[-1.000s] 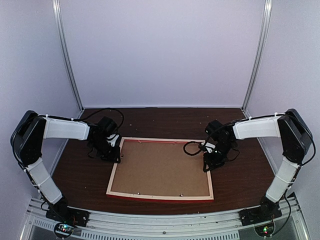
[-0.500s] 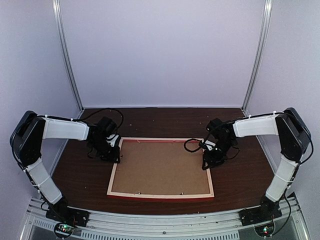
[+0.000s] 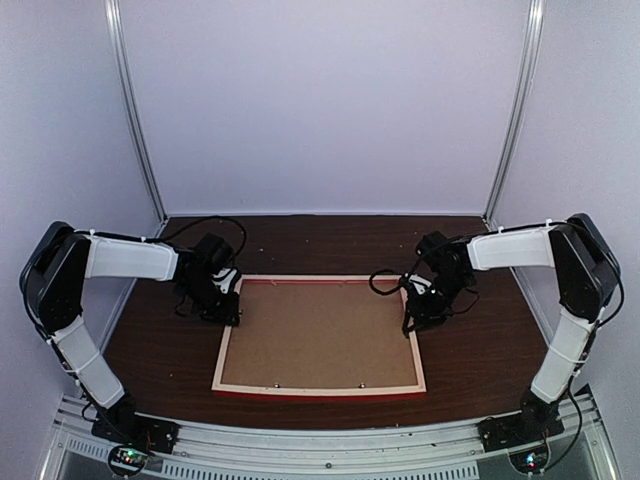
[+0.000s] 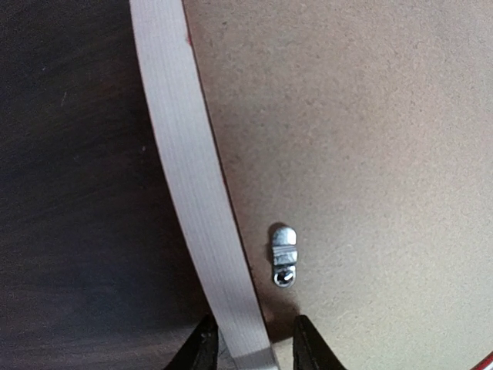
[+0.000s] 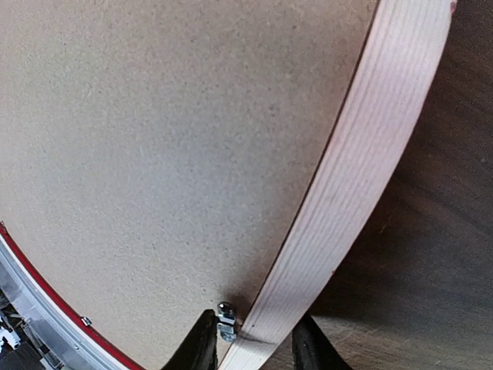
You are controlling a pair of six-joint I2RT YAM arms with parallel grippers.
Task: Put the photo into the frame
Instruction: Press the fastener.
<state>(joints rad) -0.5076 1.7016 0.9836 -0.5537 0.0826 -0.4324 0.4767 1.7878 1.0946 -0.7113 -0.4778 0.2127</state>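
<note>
From above, the frame (image 3: 320,388) lies face down on the dark table (image 3: 480,350), pale wood back up, with a thin red strip along its near edge. A brown backing board (image 3: 320,332) fills the whole opening, so no photo can be seen. The left gripper (image 3: 232,318) sits low over the left rail near the far corner, and the right gripper (image 3: 412,328) over the right rail. A black cable (image 3: 380,290) loops above the board beside it. Both sets of fingers are too small and dark to read here. In the left wrist view, the fingers (image 4: 202,347) stand partly apart astride the pale rail. The outer one is against the wood and the inner one leaves a dark gap, so nothing is clamped. A small metal clip (image 4: 283,254) lies on the board just beside the rail, and the finger bases are cut off by the lower edge. In the right wrist view, the fingers (image 5: 202,343) straddle the other rail, close on both sides. Whether they press on it cannot be told. A second clip (image 5: 226,320) sits against the inner finger.
</note>
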